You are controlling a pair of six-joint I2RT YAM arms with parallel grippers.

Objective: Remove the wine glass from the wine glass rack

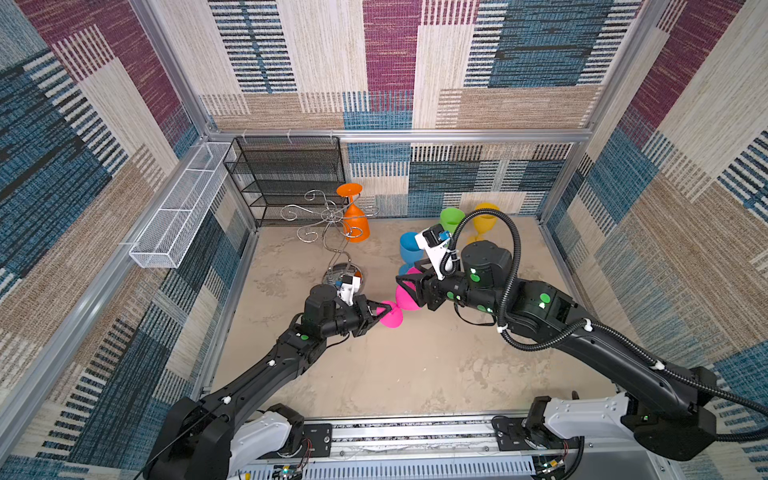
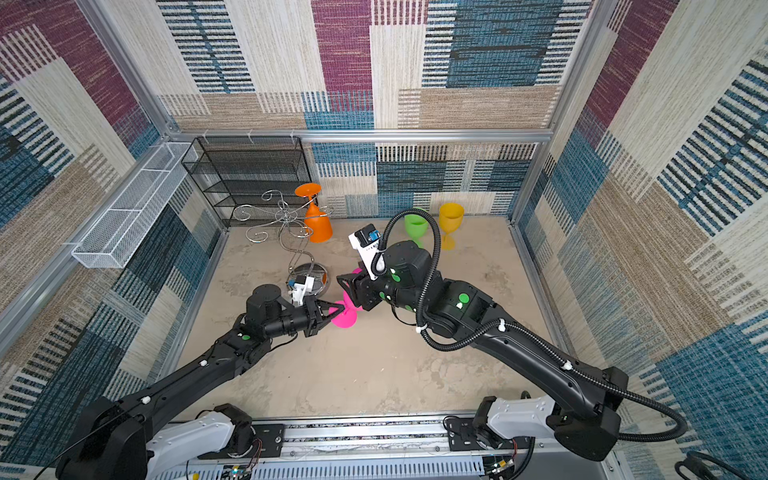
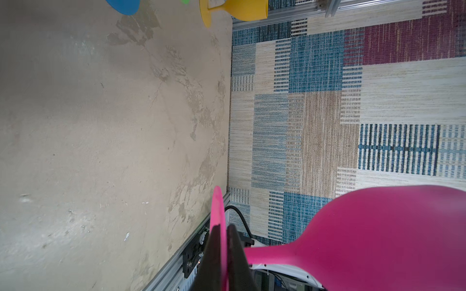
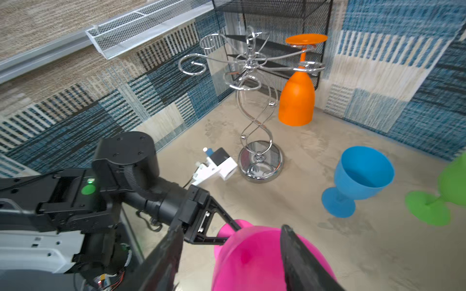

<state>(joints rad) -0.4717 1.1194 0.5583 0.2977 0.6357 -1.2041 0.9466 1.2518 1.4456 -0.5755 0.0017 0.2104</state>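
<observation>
Pink plastic wine glass [image 1: 405, 301], sideways in the air — foot pinched in the left gripper [image 1: 386, 309], bowl between spread jaws of the right gripper [image 4: 227, 257], shiny chrome twisted-wire rack [image 4: 261, 161] upright beyond both — orange plastic wine glass [image 4: 297, 100] hanging inverted on it

Pink wine glass [image 3: 378, 239]: bowl cut off at frame edges in left wrist view. Foot seen edge-on, lower part hidden betw. left gripper [image 3: 223, 228] fingers [image 3: 237, 254]. Right wrist view: bowl cut off at frame bottom.
Right gripper [image 4: 232, 226] fingers [image 4: 297, 259] blurred, close to lens; contact w/ bowl cannot be told.
Blue wine glass [image 1: 409, 247]: part hidden by right wrist camera [image 1: 434, 241] in a top view.
Green wine glass [image 4: 454, 179]: cut off at frame edge, right wrist view.
Yellow wine glass [image 1: 486, 218]: bowl part behind cable [image 1: 515, 249] in a top view.
Wine glass rack [image 1: 333, 215]: base part hidden by left wrist camera [image 1: 349, 289].
</observation>
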